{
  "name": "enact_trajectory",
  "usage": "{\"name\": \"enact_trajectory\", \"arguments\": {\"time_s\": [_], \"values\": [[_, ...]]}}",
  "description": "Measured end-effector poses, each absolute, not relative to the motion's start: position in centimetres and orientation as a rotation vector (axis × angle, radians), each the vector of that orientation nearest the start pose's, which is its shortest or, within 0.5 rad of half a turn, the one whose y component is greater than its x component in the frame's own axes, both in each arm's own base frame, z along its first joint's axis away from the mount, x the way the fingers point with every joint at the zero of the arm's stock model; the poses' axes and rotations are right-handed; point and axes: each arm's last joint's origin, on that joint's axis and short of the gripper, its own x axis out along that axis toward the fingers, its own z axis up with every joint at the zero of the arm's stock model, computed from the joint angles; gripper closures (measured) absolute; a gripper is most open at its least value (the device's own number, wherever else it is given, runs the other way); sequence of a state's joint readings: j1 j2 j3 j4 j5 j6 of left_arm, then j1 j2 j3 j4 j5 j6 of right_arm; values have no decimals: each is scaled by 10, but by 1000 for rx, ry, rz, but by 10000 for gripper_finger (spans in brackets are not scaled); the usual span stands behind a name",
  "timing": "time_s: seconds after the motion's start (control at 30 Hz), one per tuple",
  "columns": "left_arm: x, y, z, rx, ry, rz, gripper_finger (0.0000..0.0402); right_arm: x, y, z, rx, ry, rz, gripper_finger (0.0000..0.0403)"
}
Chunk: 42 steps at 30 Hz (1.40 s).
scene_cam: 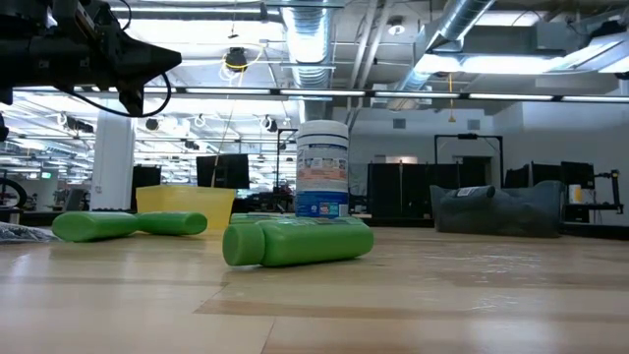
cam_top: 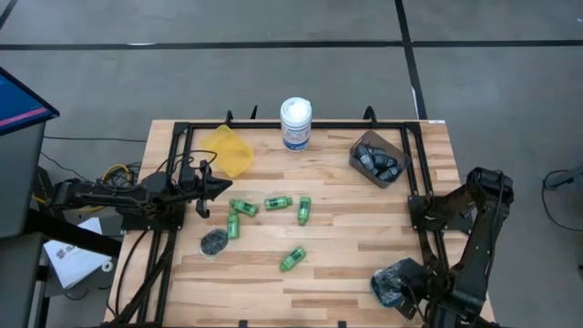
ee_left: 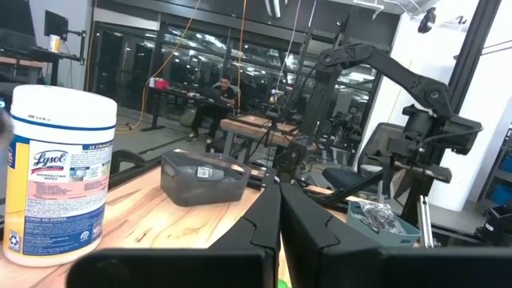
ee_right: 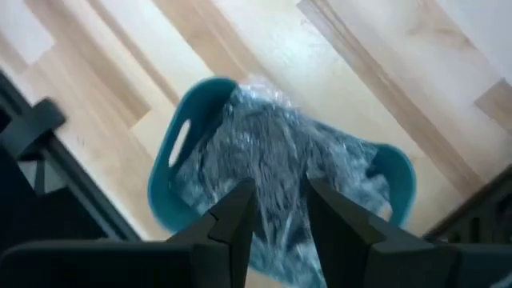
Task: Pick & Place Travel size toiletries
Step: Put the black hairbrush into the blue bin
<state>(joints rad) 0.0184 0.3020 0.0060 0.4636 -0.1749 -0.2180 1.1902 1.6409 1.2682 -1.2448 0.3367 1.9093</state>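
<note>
The right gripper (ee_right: 276, 210) hung over the teal bin (ee_right: 170, 172) at the lower right of the high view, its fingers slightly apart with nothing between them. That bin was piled with shiny-wrapped discs (ee_right: 280, 152). The left gripper (cam_top: 221, 186) sat at the left of the table, above the wood and just below the yellow bin (cam_top: 230, 149), its fingers pressed together and carrying nothing.

Five bright green mini bottles lay loose mid-table in the high view: one (cam_top: 243, 208) just right of the left gripper, one (cam_top: 278, 201) beside it, one (cam_top: 304, 210) further right, one (cam_top: 233, 225) below the first, and one (cam_top: 292, 259) lowest, alone. A single wrapped dark disc (cam_top: 214, 241) rested left of that group. The dark blue-grey mini bottles (cam_top: 378, 159) filled the brown bin (cam_top: 356, 160) at the upper right. The white Lysol tub (cam_top: 295, 123) stood upright at the top centre edge. In the low view, one green bottle (scene_cam: 298, 243) lay on its side up front, centre frame.
</note>
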Motion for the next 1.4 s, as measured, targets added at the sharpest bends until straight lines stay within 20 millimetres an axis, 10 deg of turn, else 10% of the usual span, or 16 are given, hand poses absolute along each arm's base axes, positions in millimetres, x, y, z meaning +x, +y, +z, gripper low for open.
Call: {"name": "enact_trajectory", "arguments": {"time_s": [0.5,1.4], "values": [[114,7,186,-231,-205,172,400,122,248,169,640,1278,-538,351],[113,8,189,-237,-245,184,400,144,234,169,590,1412,-533,350]]}}
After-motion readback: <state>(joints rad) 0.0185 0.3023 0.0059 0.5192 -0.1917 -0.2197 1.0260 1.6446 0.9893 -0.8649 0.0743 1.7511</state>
